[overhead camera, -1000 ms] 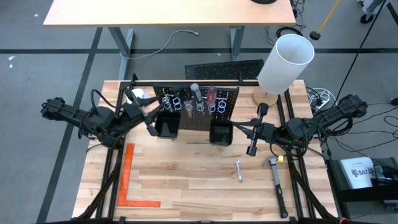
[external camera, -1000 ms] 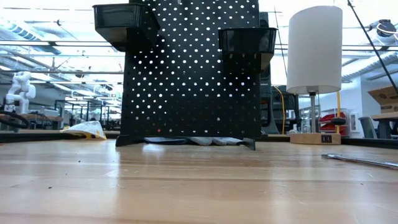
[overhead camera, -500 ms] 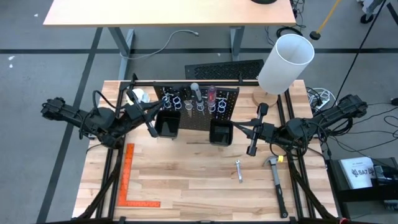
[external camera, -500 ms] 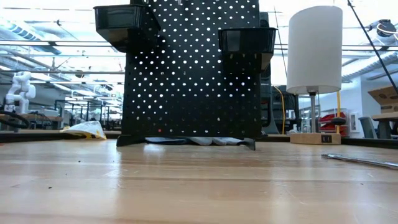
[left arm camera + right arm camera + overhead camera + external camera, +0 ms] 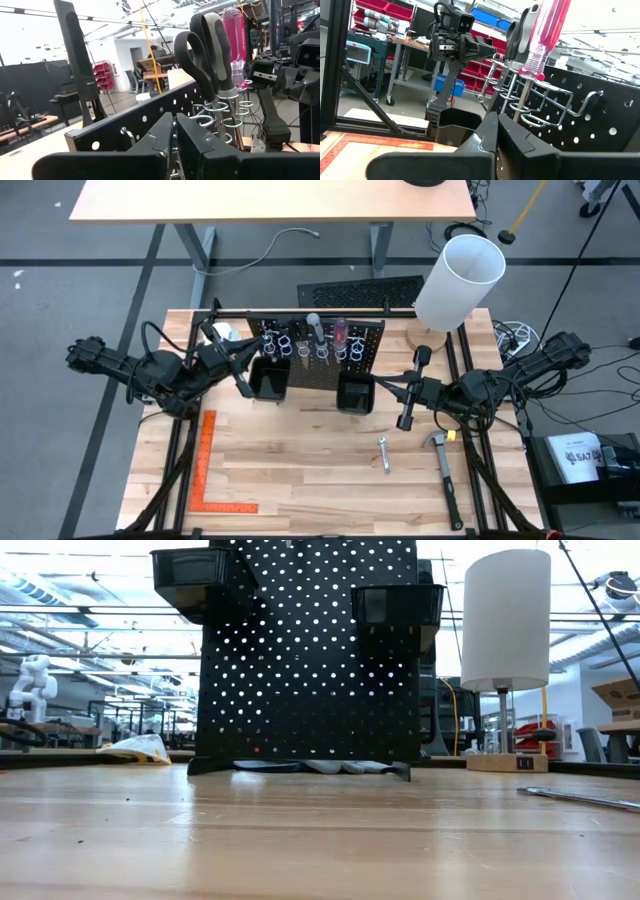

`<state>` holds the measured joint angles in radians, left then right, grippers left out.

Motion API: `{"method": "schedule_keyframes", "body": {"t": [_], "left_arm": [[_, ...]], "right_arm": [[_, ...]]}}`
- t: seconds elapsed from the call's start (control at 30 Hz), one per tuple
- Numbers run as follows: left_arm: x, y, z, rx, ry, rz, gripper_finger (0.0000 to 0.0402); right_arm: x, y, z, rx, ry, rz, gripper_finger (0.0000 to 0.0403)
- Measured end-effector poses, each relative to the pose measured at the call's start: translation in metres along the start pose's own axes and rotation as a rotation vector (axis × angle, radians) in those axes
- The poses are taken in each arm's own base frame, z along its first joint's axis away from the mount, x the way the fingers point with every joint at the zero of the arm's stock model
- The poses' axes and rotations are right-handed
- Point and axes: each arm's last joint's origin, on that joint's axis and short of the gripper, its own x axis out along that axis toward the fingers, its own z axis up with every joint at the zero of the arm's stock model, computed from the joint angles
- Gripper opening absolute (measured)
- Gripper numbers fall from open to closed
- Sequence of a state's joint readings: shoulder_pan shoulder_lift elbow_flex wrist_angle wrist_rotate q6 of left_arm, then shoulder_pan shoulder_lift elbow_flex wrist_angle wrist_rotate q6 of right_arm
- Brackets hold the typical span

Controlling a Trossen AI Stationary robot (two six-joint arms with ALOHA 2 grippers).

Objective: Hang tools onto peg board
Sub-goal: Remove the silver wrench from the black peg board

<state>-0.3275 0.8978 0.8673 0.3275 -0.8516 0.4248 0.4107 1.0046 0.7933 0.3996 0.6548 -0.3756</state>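
High view, centre of the frame: the peg board (image 5: 322,352), a black perforated metal panel, stands upright on the pale wood-plank table (image 5: 300,480), with silvery wire ring holders along its top edge and two square black bins (image 5: 268,381) in front. Scissors (image 5: 206,55) with grey-and-black loop handles and a clear pink-handled screwdriver (image 5: 235,42) stand in the rings. The left gripper (image 5: 243,376) sits at the frame's centre left, just beside the left bin, its dark fingers nearly pressed together with nothing between them. The right gripper (image 5: 407,408) hangs at centre right, beside the right bin, fingers pressed together and empty. On the table at lower right lie a short silver wrench (image 5: 384,453) and a hammer (image 5: 446,470) with a long dark handle; at lower left lies an orange L-shaped square (image 5: 210,470) with fine ruler marks. A white cylindrical lamp shade (image 5: 458,282) stands at upper right. A white box (image 5: 572,458) at the far right carries dark lettering too small to read.
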Motion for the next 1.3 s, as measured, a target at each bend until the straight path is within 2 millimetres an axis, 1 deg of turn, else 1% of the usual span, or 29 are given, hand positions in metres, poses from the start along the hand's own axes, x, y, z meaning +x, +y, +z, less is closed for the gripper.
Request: {"method": "schedule_keyframes", "body": {"t": [0.2, 0.27, 0.33, 0.5, 0.6, 0.8, 0.93, 1.3], "left_arm": [[0.0, -0.001, 0.0, -0.025, -0.002, -0.011, 0.0035], [0.0, -0.001, 0.0, -0.033, -0.002, -0.011, 0.0043], [0.0, -0.001, 0.0, -0.05, -0.002, -0.012, 0.0061], [0.0, -0.001, 0.0, -0.078, -0.003, -0.012, 0.012], [0.0, -0.001, 0.0, -0.078, -0.003, -0.013, 0.0141], [0.003, -0.006, -0.003, -0.067, -0.003, -0.041, 0.0146], [0.009, -0.009, -0.007, -0.049, 0.019, -0.009, 0.0146], [0.014, -0.004, -0.009, -0.087, 0.025, 0.055, 0.0143]], "right_arm": [[0.0, 0.0, 0.0, 0.0, 0.0, 0.0, 0.0002], [0.0, 0.0, 0.0, 0.0, 0.0, 0.0, 0.0002], [0.0, 0.0, 0.0, 0.0, 0.0, 0.0, 0.0002], [0.0, 0.0, 0.0, 0.0, 0.0, 0.0, 0.0002], [0.0, 0.0, 0.0, 0.0, 0.0, 0.0, 0.0002], [0.0, 0.0, 0.0, 0.0, 0.0, 0.0, 0.0002], [0.0, 0.0, 0.0, 0.0, 0.0, 0.0, 0.0002], [0.0, 0.0, 0.0, 0.007, -0.003, 0.0, 0.0002]]}}
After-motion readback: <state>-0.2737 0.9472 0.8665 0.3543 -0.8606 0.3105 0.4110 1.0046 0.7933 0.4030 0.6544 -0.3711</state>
